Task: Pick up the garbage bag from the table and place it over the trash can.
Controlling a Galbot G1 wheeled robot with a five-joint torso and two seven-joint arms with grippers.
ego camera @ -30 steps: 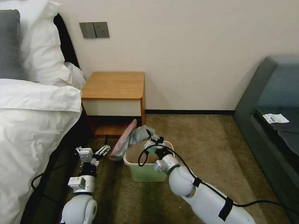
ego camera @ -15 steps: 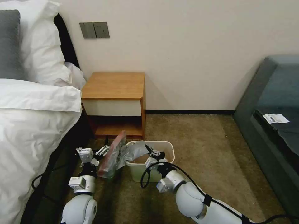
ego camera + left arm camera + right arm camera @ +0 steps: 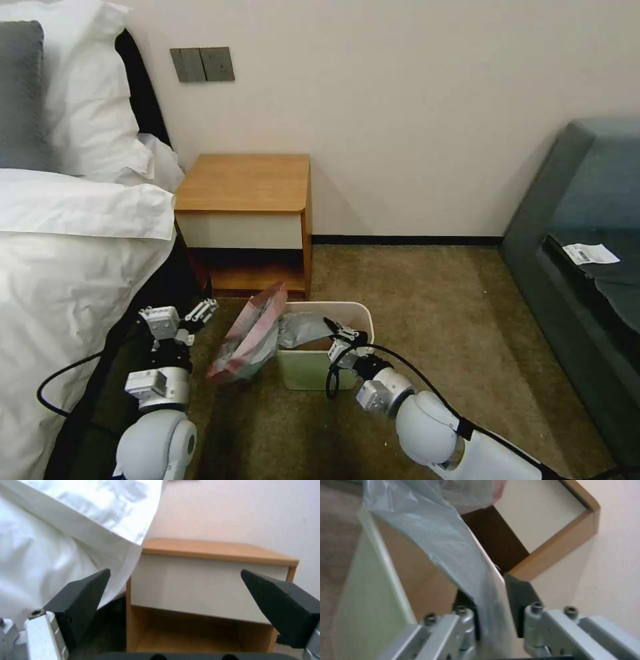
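My right gripper (image 3: pixel 345 335) is opening to release the garbage bag (image 3: pixel 257 331), pulled back to the trash can's (image 3: pixel 313 371) near rim; my left gripper (image 3: pixel 179 317), wide open and empty, has retreated bedward. The bag now drapes half outside, mouth unspread.

I'm steering through a bedroom: a bed with white pillows and duvet (image 3: pixel 73 220), a small orange-brown wooden nightstand with a white drawer front (image 3: pixel 243 200), brown carpet (image 3: pixel 427 300), a grey wall switch plate (image 3: pixel 202 64), a dark teal sofa (image 3: pixel 587 220).
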